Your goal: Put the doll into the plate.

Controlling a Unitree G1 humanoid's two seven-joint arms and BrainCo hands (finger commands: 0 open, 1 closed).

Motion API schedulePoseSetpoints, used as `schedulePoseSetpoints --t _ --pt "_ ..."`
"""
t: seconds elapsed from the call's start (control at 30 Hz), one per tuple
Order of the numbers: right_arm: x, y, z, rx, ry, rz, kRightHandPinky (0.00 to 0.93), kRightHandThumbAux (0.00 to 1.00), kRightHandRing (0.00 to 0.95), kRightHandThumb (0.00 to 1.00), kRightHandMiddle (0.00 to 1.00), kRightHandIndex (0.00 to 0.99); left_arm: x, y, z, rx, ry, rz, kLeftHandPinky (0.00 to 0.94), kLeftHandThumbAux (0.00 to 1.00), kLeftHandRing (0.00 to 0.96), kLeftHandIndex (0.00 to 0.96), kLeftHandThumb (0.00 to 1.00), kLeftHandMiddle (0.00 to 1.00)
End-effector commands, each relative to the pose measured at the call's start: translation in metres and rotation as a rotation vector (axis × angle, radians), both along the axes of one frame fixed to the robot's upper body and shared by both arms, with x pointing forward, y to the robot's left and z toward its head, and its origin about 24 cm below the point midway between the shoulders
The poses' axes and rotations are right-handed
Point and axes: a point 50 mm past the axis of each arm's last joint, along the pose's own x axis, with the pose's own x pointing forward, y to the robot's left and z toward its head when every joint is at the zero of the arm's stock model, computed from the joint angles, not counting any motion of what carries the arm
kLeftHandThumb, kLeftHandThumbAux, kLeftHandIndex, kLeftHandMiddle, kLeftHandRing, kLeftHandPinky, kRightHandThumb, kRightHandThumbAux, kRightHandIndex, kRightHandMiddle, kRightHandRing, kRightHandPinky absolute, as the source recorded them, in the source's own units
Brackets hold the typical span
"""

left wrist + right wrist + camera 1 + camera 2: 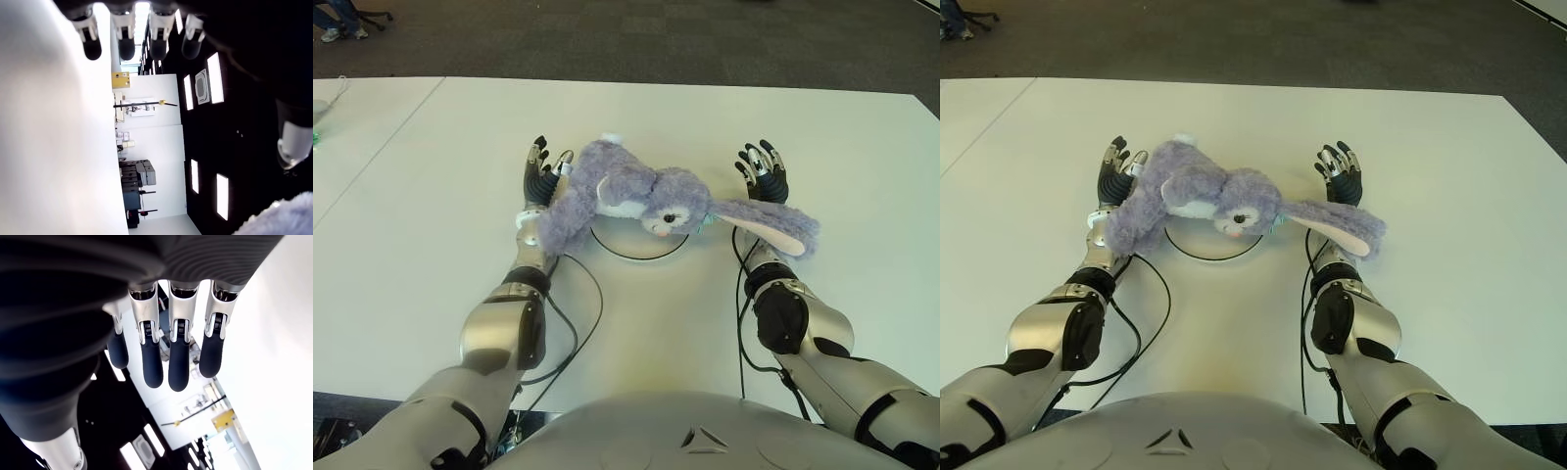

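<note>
A purple plush rabbit doll (636,196) lies on its side across a white plate (641,250), of which only the near rim shows. One long ear (773,227) stretches right, over my right wrist. My left hand (543,174) stands palm-inward at the doll's left side, fingers straight, holding nothing; a bit of purple fur (281,220) shows in the left wrist view. My right hand (762,171) is to the right of the doll's head, fingers (178,362) partly bent and spread, nothing in them.
The white table (431,245) spreads wide on both sides, its far edge (636,83) meeting dark carpet. A table seam (382,147) runs at the left. Black cables (582,313) trail from both forearms toward my body.
</note>
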Motion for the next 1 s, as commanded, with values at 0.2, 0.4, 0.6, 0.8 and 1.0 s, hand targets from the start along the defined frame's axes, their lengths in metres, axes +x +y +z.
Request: schedulePoseSetpoints --t 0.2,0.4,0.6,0.8,1.0 --pt "-0.0821 0.0235 -0.0997 0.164 0.446 0.006 0.296 0.778 0.3 0.145 0.297 0.198 -0.0766 -0.0166 -0.0863 -0.02 0.397 -0.009 0.0 0.458 0.0 0.0 0.0 0.0" --pt "-0.0821 0.0241 -0.0997 0.168 0.443 0.006 0.291 0.788 0.302 0.149 0.299 0.198 -0.0765 -0.0153 -0.0867 -0.034 0.404 -0.004 0.0 0.46 0.0 0.0 0.0 0.0" --pt "-0.082 0.025 -0.0994 0.181 0.435 0.001 0.294 0.801 0.304 0.161 0.301 0.202 -0.0767 -0.0144 -0.087 -0.032 0.407 -0.003 0.0 0.464 0.0 0.0 0.0 0.0" --pt "-0.082 0.0259 -0.0992 0.188 0.424 0.001 0.276 0.808 0.298 0.156 0.295 0.205 -0.0764 -0.0138 -0.0869 -0.032 0.408 -0.003 0.0 0.469 0.0 0.0 0.0 0.0" --pt "-0.0823 0.0266 -0.0993 0.187 0.423 0.006 0.278 0.804 0.288 0.143 0.288 0.201 -0.0761 -0.0131 -0.0867 -0.037 0.409 -0.005 0.0 0.475 0.0 0.0 0.0 0.0"
